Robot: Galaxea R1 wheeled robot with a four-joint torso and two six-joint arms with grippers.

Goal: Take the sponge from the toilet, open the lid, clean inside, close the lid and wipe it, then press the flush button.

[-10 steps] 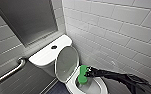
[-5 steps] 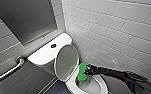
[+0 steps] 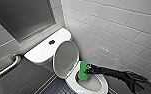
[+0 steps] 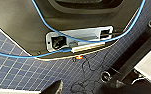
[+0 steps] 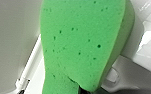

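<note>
— Checking grip: what has the right gripper (image 3: 87, 69) got?
— Clamped on the sponge (image 3: 82, 70), which sticks out ahead of it, down inside the toilet (image 3: 72, 83) bowl.
— Arm pose?
— Stretched nearly straight, low over the bowl, wrist dipping. Lid (image 3: 66, 60) stands open just beyond the gripper; flush button (image 3: 51, 42) well behind that, on the tank (image 3: 41, 51).
</note>
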